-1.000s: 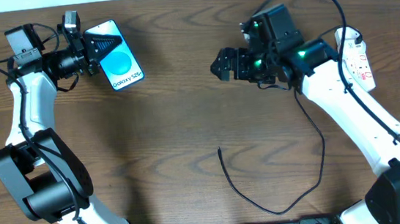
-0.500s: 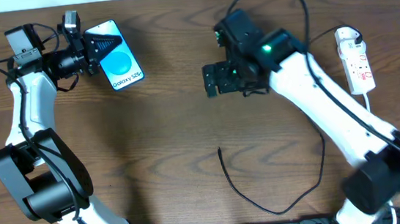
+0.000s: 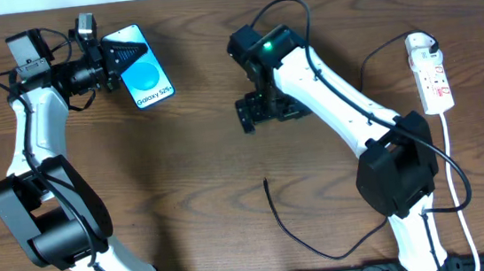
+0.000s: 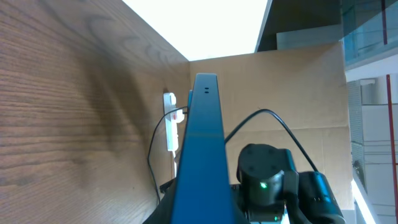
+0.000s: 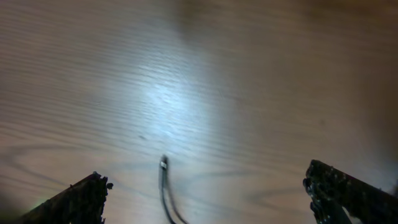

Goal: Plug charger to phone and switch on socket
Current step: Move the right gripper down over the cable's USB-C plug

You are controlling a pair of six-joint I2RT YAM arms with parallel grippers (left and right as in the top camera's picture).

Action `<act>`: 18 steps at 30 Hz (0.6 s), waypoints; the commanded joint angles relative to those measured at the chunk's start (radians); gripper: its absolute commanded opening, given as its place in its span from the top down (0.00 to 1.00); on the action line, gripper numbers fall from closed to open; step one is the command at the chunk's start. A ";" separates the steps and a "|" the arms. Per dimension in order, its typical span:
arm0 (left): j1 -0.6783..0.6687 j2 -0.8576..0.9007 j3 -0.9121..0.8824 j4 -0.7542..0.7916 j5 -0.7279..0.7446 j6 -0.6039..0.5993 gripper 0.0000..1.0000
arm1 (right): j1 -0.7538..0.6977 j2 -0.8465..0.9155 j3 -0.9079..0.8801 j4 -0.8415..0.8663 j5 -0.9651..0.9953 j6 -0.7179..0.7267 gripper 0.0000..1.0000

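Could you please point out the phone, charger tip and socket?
phone (image 3: pixel 152 80): overhead view, blue screen.
charger tip (image 5: pixel 163 162): right wrist view, cable's free end.
socket (image 3: pixel 432 74): overhead view, white body.

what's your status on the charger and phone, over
Left gripper shut on phone. Right gripper open, hovering over charger plug tip, which lies loose on table, unplugged. Socket at far right, untouched.

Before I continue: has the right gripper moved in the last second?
Yes. From overhead, the right gripper has shifted left, away from the power strip, and down the picture toward the charger cable's plug tip.
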 commanded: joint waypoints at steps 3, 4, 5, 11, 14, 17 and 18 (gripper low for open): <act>0.003 -0.029 0.001 0.000 0.032 0.010 0.92 | 0.063 -0.001 0.012 0.066 -0.045 0.042 0.01; 0.003 -0.029 0.001 0.000 0.032 0.010 0.93 | 0.071 0.000 0.012 0.070 -0.040 0.046 0.01; 0.003 -0.029 0.001 0.000 0.032 0.010 0.92 | 0.082 -0.001 0.012 0.071 -0.031 0.053 0.01; 0.003 -0.029 0.001 0.000 0.032 0.010 0.93 | 0.136 0.001 -0.015 0.032 0.112 0.207 0.01; 0.003 -0.029 0.001 0.000 0.031 0.010 0.93 | 0.155 0.001 -0.052 0.043 0.118 0.238 0.01; 0.003 -0.029 0.001 0.000 0.031 0.010 0.92 | 0.174 0.001 -0.110 0.068 0.118 0.262 0.01; 0.003 -0.029 0.001 0.000 0.032 0.010 0.93 | 0.180 0.001 -0.140 0.088 0.113 0.262 0.01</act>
